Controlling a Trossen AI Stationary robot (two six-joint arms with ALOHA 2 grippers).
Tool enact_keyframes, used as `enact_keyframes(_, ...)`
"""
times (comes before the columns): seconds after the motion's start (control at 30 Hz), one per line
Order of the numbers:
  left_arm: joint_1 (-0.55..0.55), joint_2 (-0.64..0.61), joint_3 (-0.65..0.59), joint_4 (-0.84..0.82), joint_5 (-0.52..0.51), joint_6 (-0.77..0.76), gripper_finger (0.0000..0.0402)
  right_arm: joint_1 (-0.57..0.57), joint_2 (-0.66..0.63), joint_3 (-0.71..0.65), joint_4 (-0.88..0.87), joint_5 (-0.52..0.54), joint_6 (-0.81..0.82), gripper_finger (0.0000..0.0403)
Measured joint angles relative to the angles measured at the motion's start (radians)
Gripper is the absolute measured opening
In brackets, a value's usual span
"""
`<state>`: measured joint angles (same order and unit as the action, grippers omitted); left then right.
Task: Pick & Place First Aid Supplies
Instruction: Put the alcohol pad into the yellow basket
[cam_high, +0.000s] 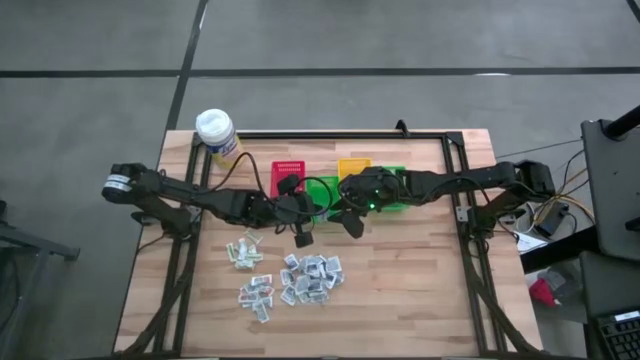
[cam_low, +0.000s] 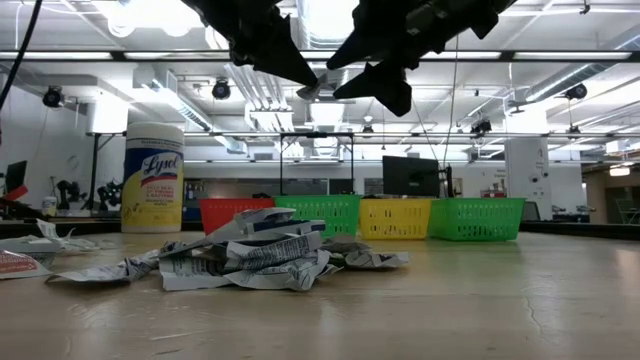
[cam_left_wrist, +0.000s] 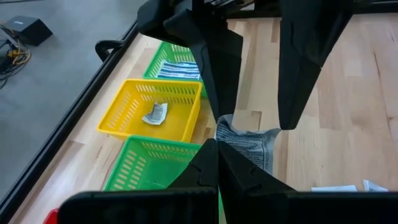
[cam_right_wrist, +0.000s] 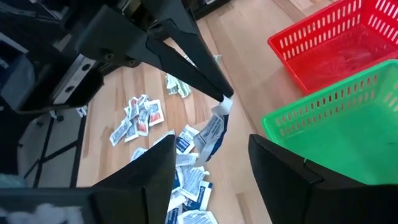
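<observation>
Between the left gripper's (cam_left_wrist: 216, 155) shut jaws, a crinkly packet (cam_left_wrist: 249, 144).

A grey concrete floor (cam_high: 90, 60) crossed by dark seam lines fills the upper part and left side of the overhead view, around a light wooden table (cam_high: 400, 290). At the right edge stands dark equipment (cam_high: 610, 200) with loose cables (cam_high: 555, 215). In the level view, long ceiling lights (cam_low: 560, 55) and exposed ducts (cam_low: 170, 90) run across the top, with a dark monitor (cam_low: 410, 175) at centre right.
</observation>
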<state>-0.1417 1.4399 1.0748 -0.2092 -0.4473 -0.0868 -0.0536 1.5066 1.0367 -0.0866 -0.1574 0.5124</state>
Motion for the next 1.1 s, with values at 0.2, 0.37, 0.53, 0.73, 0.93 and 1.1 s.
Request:
enact_keyframes(0.2, 0.000, 0.000, 0.000, 0.000, 0.000, 0.000, 0.0000, 0.000, 0.000, 0.000, 0.027, -0.019, 0.047, 0.0210)
enact_keyframes(0.37, -0.002, 0.000, 0.000, 0.000, 0.000, -0.004, 0.0000, 0.000, 0.000, -0.004, 0.025, -0.024, 0.057, 0.0213)
enact_keyframes(0.53, -0.006, 0.000, 0.000, 0.014, 0.000, -0.020, 0.0000, 0.000, 0.000, -0.005, 0.025, -0.019, 0.060, 0.0213)
enact_keyframes(0.73, -0.006, 0.000, 0.000, 0.019, 0.000, -0.027, 0.0000, 0.001, 0.000, -0.005, 0.066, -0.018, 0.061, 0.0212)
enact_keyframes(0.93, -0.006, 0.000, 0.000, 0.025, 0.000, -0.046, 0.0000, 0.001, 0.000, -0.005, 0.076, -0.015, 0.061, 0.0210)
enact_keyframes(1.1, -0.007, 0.000, 0.000, 0.075, 0.000, -0.048, 0.0000, -0.002, 0.001, -0.010, 0.074, -0.015, 0.064, 0.0209)
